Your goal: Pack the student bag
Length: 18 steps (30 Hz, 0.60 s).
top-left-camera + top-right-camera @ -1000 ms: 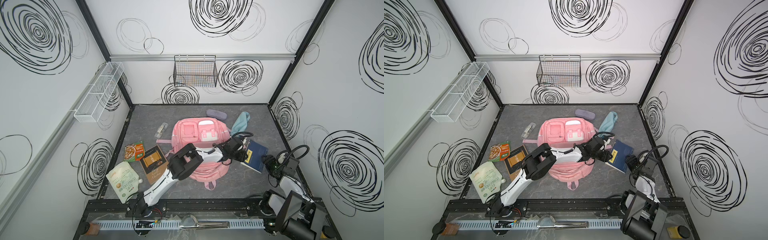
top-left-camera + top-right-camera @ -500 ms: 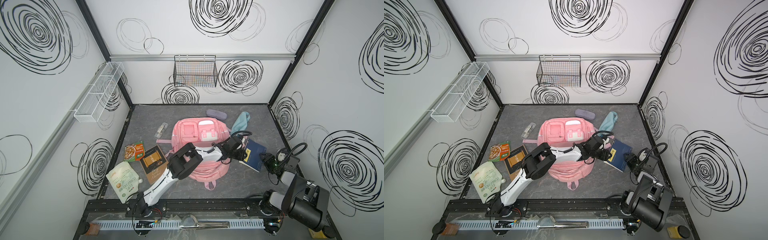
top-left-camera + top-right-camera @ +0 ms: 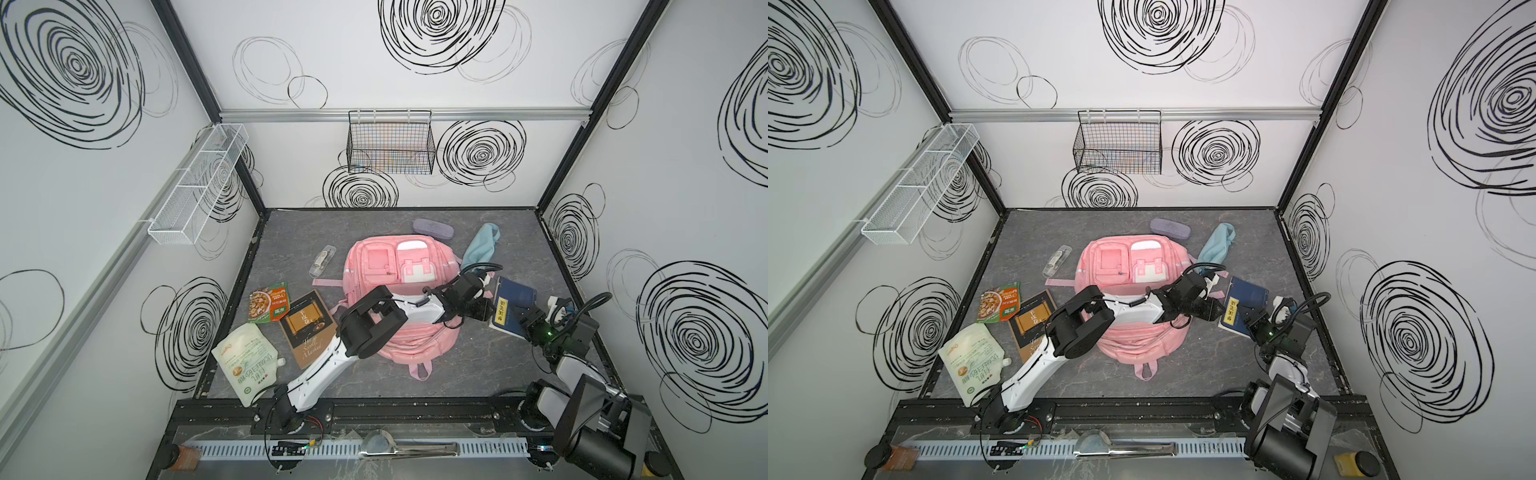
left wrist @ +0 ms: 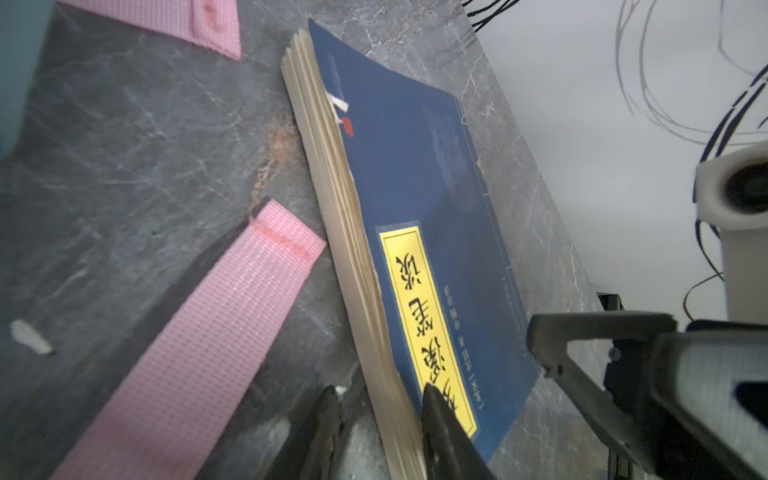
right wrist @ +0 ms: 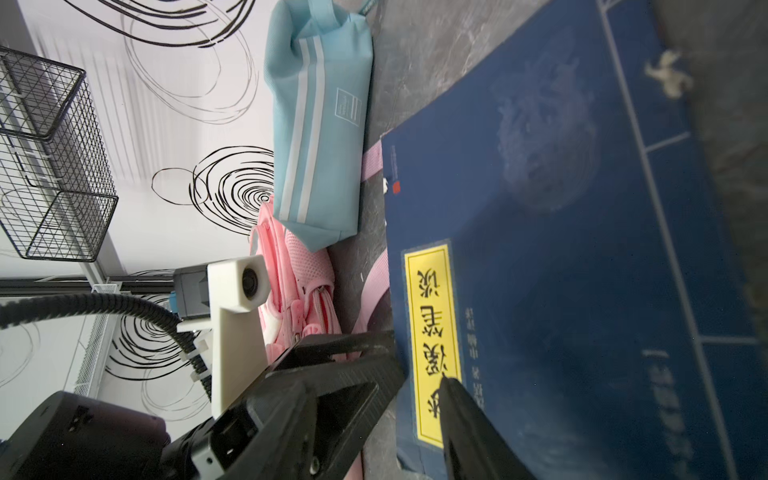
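Pink student bag (image 3: 399, 266) is lying flat in the middle of the table (image 3: 478, 365), front pockets up and top loop toward my side. I can't tell from here whether the main compartment is open. Nothing is visibly going into it yet.

What changed in the last second is the right arm. It was hanging back by the right edge, and now the right end effector (image 3: 524, 321) has crept in over the near end of the blue book (image 3: 515, 299), which sits just right of the bag. In the right wrist view one finger is over the yellow label (image 4: 424, 316). I only see that one finger clearly, so I can't tell how wide that side is.

The left arm has basically stayed put, reaching across the bag. The left end effector (image 4: 380, 390) is partly spread and straddling the book's page edge, with one finger on the cover and the other down by the table beside a pink strap (image 4: 187, 340). There's still a gap on the table side, so it isn't pinched yet.

My read is a two-arm grab on the book, which looks like it's still resting on the table. The light-blue pouch (image 3: 482, 245) and purple case (image 3: 432, 227) are still out too, so packing is at an early stage.
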Available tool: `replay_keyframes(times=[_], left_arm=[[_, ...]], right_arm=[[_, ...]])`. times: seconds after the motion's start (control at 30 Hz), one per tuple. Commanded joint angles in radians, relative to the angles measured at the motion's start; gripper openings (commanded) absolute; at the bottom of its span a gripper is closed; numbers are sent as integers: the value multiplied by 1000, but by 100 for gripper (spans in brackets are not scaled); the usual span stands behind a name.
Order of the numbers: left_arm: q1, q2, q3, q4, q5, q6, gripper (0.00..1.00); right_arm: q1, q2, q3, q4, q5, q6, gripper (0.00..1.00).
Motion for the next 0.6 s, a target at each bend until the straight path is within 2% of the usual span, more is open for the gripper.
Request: replay_keyframes(times=[0.0,0.07,0.13,0.23,0.43,0.57], left_arm=[[-11,66,-38,-62,20,-28,37],[-11,64,-42,-62,17,-32,37],[-10,59,-49,-56,19,-35,36],[-10,50,-54,-52,17,-37,36],[-10,43,-54,-49,20,-36,36],[-8,36,-55,-47,25,-37,36]], right_arm=[[3,12,23,-63,26,-42,51],[1,12,58,-173,123,-102,50],[-1,-9,84,-256,268,-115,52],[-7,-45,110,-272,379,-102,52],[-7,-50,127,-230,484,-90,55],[-7,9,121,-241,567,-95,65]])
